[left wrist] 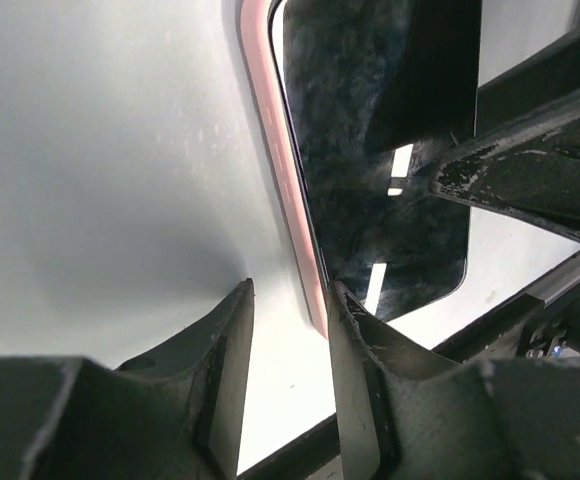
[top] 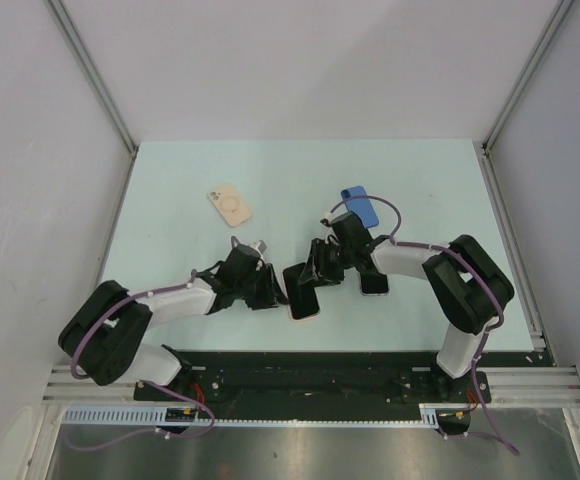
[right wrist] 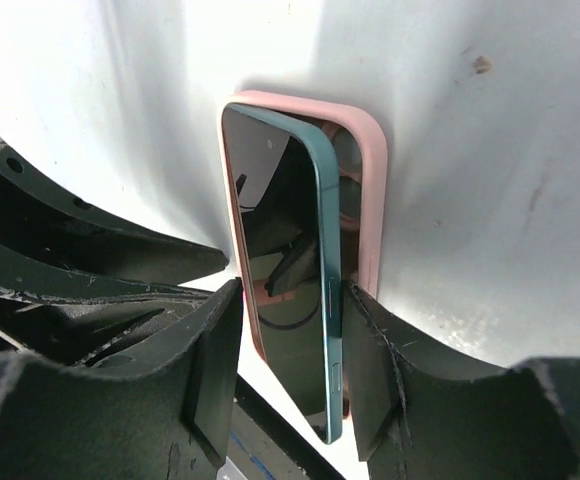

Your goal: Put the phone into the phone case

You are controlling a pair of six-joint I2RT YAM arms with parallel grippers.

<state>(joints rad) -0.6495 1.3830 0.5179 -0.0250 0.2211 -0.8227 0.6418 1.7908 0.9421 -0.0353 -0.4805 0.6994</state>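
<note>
A dark-screened phone with a teal edge lies in a pink phone case near the table's front middle. Its right long edge stands tilted up out of the case. My right gripper is open and straddles the phone's raised right edge, one finger on each side and the right one close against the teal edge. In the top view the right gripper is at the phone's back right. My left gripper is open over bare table, its right finger at the case's pink rim, left of the phone.
A beige case lies at the back left and a blue phone at the back right. Another dark phone lies beside my right arm. The black base rail runs along the near table edge.
</note>
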